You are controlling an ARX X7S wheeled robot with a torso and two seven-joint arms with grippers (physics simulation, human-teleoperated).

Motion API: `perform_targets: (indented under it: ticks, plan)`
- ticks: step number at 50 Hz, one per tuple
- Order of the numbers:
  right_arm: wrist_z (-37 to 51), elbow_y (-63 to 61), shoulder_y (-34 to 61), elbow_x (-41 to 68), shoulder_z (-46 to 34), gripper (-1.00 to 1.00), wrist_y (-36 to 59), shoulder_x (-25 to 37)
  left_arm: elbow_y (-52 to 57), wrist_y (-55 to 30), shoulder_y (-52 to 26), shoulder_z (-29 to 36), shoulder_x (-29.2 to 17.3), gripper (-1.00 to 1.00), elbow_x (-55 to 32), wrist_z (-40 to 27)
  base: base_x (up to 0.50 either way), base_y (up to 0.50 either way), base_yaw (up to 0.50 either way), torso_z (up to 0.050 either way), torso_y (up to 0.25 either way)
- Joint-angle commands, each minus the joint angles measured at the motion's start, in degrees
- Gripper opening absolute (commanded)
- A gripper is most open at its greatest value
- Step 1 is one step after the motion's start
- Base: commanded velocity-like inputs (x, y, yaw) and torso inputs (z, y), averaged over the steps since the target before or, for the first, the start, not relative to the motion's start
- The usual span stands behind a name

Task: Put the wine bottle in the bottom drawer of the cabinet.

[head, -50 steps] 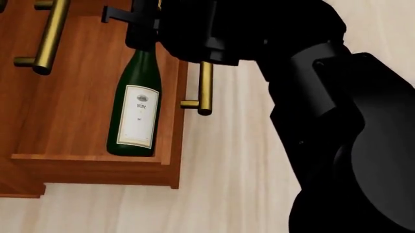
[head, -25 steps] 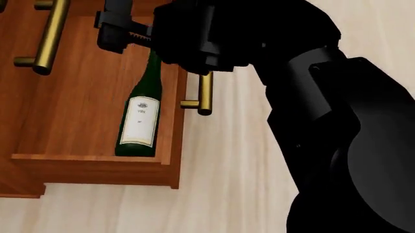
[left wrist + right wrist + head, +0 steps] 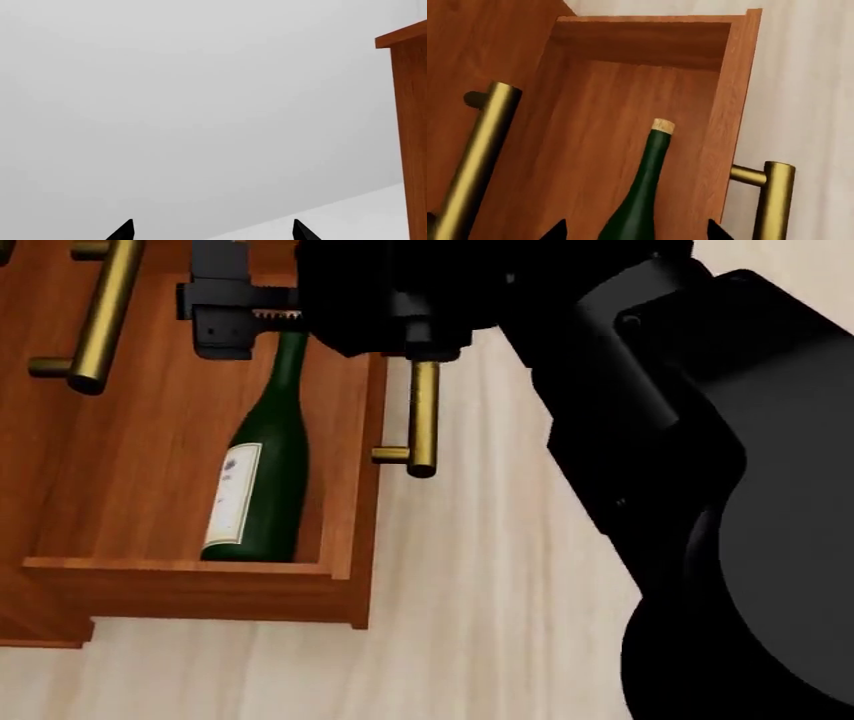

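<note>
The dark green wine bottle (image 3: 260,475) lies in the open bottom drawer (image 3: 134,440), its white label turned sideways and its base near the drawer's end wall. In the right wrist view the bottle (image 3: 644,185) points its cork at the drawer's far wall (image 3: 640,45). My right gripper (image 3: 240,315) hangs over the bottle's neck, open. Its two fingertips stand wide on either side of the bottle in the right wrist view (image 3: 635,231), not touching it. My left gripper (image 3: 213,232) is open and empty, facing a grey wall.
The drawer's brass handle (image 3: 422,420) sticks out from its front panel over the pale wood floor (image 3: 467,620). An upper drawer's brass handle (image 3: 104,310) hangs over the open drawer. A reddish wooden edge of the cabinet (image 3: 410,125) shows in the left wrist view.
The bottle has rolled and swung left inside the drawer, its label turning to the side. My right gripper has moved left and stands apart from the neck.
</note>
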Motion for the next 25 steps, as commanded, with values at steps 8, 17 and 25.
perform_targets:
  ticks: [8, 17, 25]
  plan:
    - [2.7, -0.2, 16.3, -2.7, -5.0, 1.0, 5.3, 0.0, 3.8, -6.3, -1.9, 0.4, -1.8, 1.0, -0.6, -0.4, 0.0, 0.0, 0.0, 0.0, 0.0]
    - [0.6, 2.1, 22.1, -3.9, -5.5, 1.0, 6.7, 0.0, 3.9, -6.8, -2.0, 0.7, -2.0, 1.0, -0.3, -0.6, 0.0, 0.0, 0.0, 0.0, 0.0]
    - [12.1, -11.2, 24.0, -9.3, 11.0, 1.0, 9.0, 9.2, 4.3, -7.5, -2.1, 1.0, -2.2, 1.0, 0.0, -0.7, 0.0, 0.0, 0.0, 0.0, 0.0]
